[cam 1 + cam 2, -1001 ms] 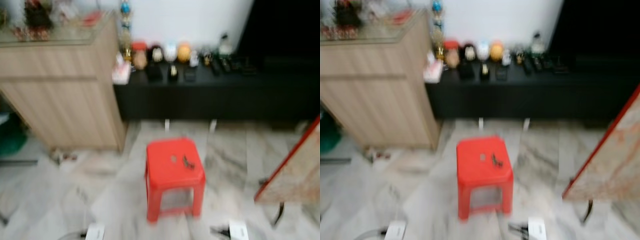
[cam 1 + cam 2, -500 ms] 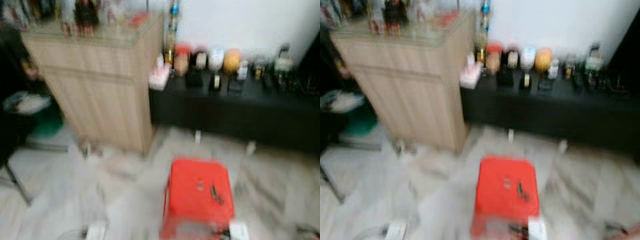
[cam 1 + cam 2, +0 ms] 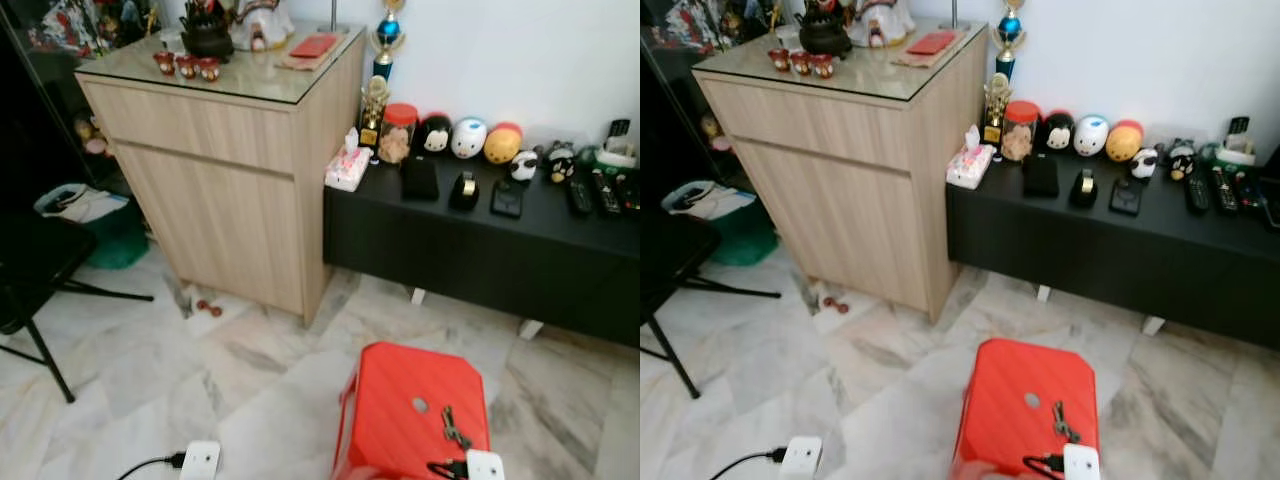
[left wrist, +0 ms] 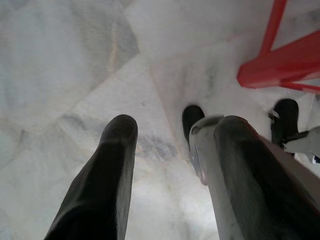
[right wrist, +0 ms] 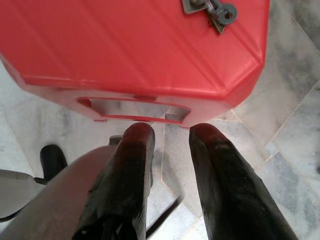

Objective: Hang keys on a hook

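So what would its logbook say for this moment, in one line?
stage: approach, nothing picked up | keys: lying on red stool | left hand: open, over marble floor | right hand: open, empty, beside stool

Marble floor: pale, grey-veined tiles. Standing on it: red plastic stool; light wood cabinet; low black bench on short white feet; black folding chair; green bin beside the cabinet; small red objects at the cabinet's foot.

Red plastic stool, seat: keys lying flat near the hole in the middle of the seat.

Low black bench, top: tissue pack, trophy, red-lidded jar, a row of round plush figures, dark pouches, remote controls.

Light wood cabinet, glass top: dark teapot, small red cups, red packet.
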You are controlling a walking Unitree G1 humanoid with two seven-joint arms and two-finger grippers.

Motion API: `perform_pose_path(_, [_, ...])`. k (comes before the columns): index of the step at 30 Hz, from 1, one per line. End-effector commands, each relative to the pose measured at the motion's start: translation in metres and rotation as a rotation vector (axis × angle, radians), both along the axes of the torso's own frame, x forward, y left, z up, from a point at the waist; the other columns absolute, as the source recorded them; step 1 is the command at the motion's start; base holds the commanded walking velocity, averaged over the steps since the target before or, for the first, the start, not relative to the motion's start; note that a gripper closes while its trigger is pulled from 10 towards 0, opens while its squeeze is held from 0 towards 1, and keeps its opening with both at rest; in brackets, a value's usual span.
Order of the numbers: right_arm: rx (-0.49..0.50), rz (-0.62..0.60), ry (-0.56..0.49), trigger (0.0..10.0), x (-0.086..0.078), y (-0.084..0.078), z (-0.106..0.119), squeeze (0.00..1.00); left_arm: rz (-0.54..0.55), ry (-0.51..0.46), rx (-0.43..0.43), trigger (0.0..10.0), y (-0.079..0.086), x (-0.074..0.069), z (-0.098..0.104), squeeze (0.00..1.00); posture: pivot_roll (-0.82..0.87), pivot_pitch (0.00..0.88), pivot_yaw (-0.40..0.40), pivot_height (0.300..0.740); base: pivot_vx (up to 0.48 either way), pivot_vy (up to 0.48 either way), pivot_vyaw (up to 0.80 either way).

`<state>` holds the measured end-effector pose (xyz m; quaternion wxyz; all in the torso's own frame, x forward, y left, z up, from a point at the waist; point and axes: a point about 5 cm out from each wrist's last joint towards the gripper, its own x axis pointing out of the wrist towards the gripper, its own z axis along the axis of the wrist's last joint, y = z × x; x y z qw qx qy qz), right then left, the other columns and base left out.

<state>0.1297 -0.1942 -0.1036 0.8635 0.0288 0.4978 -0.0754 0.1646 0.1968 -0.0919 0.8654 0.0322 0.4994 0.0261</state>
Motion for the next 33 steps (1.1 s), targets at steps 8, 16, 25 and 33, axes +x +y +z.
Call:
perform_pose_path(8, [-0.05,-0.086,-0.077,10.0,0.002,-0.009,0.004,0.0,0.001,-0.007,-0.001,10.0,0.0,-0.002,0.0,0.0,-0.07,0.0,0.002,0.74,0.0,0.0,0.0])
perform_pose_path(16, [-0.041,-0.095,-0.171,10.0,0.007,-0.009,0.009,0.0,0.017,-0.035,-0.002,10.0,0.0,0.0,0.0,0.0,-0.07,0.0,-0.003,0.74,0.0,0.0,0.0])
perform_pose_path(25, [-0.036,-0.028,-0.448,10.0,0.09,-0.006,0.051,0.0,0.015,-0.041,-0.003,10.0,-0.001,0.0,0.001,0.0,-0.07,0.001,-0.001,0.74,0.0,0.0,0.0])
perform_pose_path(33, [-0.039,-0.01,-0.502,10.0,0.095,-0.004,0.056,0.0,0.017,-0.045,-0.002,10.0,0.0,0.0,0.001,0.0,-0.07,0.001,-0.001,0.74,0.0,0.0,0.0])
